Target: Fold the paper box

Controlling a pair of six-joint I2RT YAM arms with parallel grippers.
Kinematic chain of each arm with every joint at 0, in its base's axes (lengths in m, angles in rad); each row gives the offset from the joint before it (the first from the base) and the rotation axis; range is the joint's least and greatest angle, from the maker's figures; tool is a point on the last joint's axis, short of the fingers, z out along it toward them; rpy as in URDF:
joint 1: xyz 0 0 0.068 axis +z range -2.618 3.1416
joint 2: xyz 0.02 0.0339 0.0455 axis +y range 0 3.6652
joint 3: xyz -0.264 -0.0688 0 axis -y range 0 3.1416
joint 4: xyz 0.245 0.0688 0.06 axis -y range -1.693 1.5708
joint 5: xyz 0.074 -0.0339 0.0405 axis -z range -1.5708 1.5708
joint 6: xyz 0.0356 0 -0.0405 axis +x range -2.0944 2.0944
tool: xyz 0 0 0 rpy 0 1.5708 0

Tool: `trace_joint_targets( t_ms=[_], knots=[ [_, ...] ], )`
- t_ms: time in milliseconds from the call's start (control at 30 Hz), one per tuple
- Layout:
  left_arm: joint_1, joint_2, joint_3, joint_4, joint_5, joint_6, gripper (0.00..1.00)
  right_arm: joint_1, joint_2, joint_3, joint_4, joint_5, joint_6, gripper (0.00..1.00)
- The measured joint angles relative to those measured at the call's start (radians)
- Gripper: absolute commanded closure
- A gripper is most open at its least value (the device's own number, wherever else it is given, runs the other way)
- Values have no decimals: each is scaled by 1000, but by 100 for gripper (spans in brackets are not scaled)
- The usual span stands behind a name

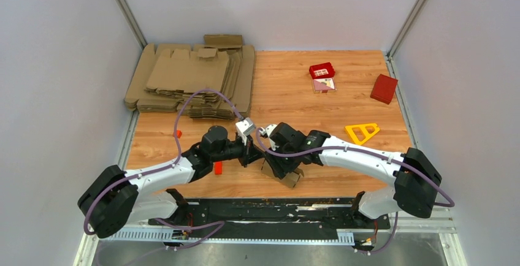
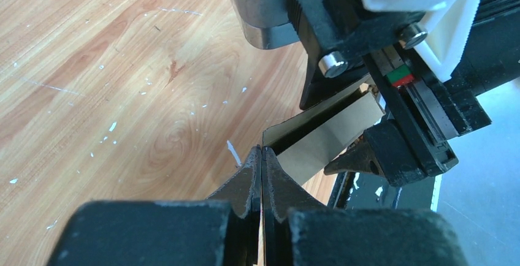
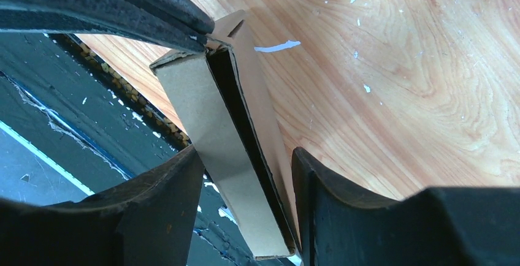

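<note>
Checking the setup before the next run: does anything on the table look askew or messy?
The pile of flat cardboard at the far left corner is splayed unevenly and juts past the table edge. Pale specks litter the wood.
</note>
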Motion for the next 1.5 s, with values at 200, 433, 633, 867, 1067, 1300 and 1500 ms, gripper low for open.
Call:
trace_joint_targets(
  t_ms=[200, 433, 633, 867, 1067, 1300, 1500],
  knots=[
    [0, 2, 5, -1, 0, -2, 100, 0, -1, 0, 10, 0, 2, 45],
    [0, 29, 11, 0, 0, -2, 100, 0, -9, 0, 29, 7, 14, 64],
    [0, 44, 14, 5, 0, -6, 100, 6, -9, 0, 40, 9, 30, 75],
    [-1, 46, 17, 3, -13, -14, 47, 6, -7, 0, 49, 21, 31, 76],
    [-1, 64, 19, -9, -47, -22, 41, 6, -7, -6, 74, 27, 31, 76],
    [-3, 135, 60, -10, -44, -34, 63, 5, -9, -20, 84, 27, 31, 70],
    [-7, 187, 100, -8, -23, -38, 69, 3, -33, -50, 106, 45, 35, 58]
  ],
)
